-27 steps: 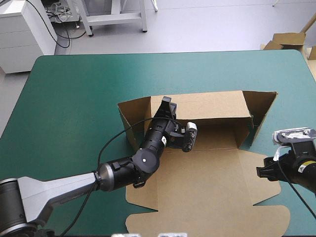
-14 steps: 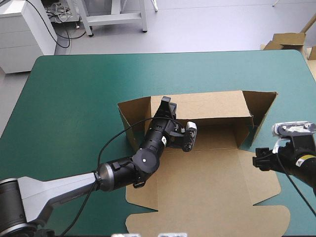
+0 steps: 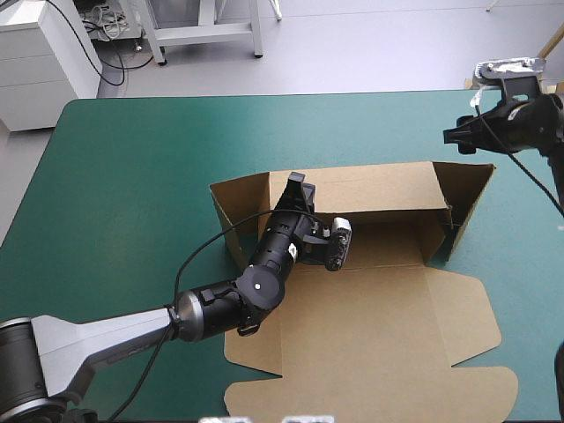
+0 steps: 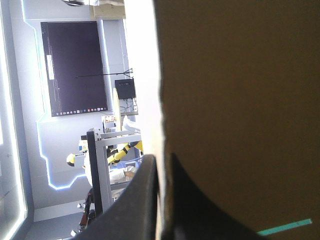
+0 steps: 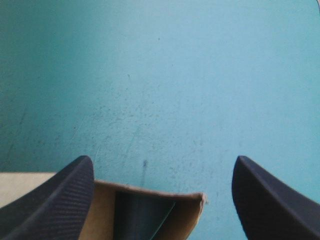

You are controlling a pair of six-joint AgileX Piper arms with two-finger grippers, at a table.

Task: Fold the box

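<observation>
- The box (image 3: pixel 379 317) lies in the middle of the bench (image 3: pixel 141 176), on the teal-green cover, its long side running across the robot's front.
- Rear wall (image 3: pixel 379 189) is raised along the far side. The base and the front panel (image 3: pixel 370 388) with its tabs lie flat toward the near edge.
- Left end flap (image 3: pixel 236 207) and right end flap (image 3: pixel 467 203) stand at the ends of the rear wall, angled forward, not tucked.
- Left gripper (image 3: pixel 298 187) is at the top edge of the rear wall, toward its left end. In the left wrist view its black fingers (image 4: pixel 150 172) are all but closed with the brown board (image 4: pixel 240 100) pinched between them.
- Right gripper (image 3: pixel 456 139) hangs raised over the far right part of the bench, beyond the right end flap and apart from the box. In the right wrist view the fingers (image 5: pixel 75 185) stand wide apart with nothing between them. Below them are bare cover and the top corner of a brown flap (image 5: pixel 187 212).
- Progress, as judged: early to middle. One long wall is up and pinned by the left arm.
- Left to do, as judged: turn the end flaps inward, raise and tuck the side walls, form the tray, and deal with the front panel.
- The right arm looks free for the right end flap, though nothing shows it is committed to that.
</observation>
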